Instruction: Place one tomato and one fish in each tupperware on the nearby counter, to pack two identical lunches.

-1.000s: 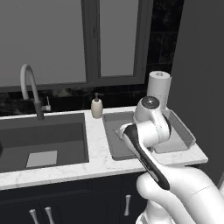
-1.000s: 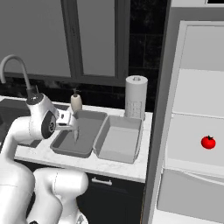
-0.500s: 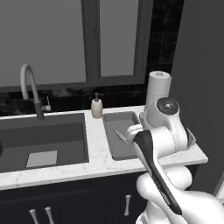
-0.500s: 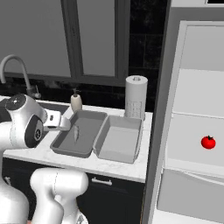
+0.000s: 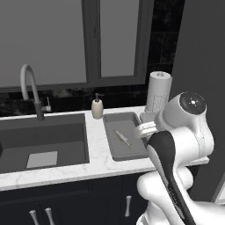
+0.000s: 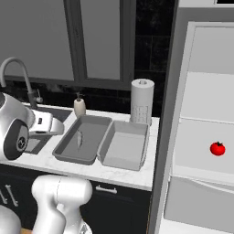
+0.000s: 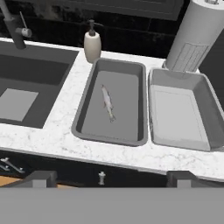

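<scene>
With my end effector [image 7: 107,177] open and empty just short of the bench [image 7: 57,127], one fish [image 7: 107,103] lies ahead in the darker tupperware [image 7: 85,111]; the lighter tupperware [image 7: 205,103] beyond-right holds nothing. The tomato [image 6: 218,148] sits far right, so I should swing wide, clearing the paper towel roll [image 6: 141,100].

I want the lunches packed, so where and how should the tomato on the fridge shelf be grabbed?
Grip the tomato across its round middle, coming in level from the open front of the fridge shelf. It is small and rounded with a stem on top, and the shelf above probably leaves little room for a straight-down approach. The end effector is open.
</scene>
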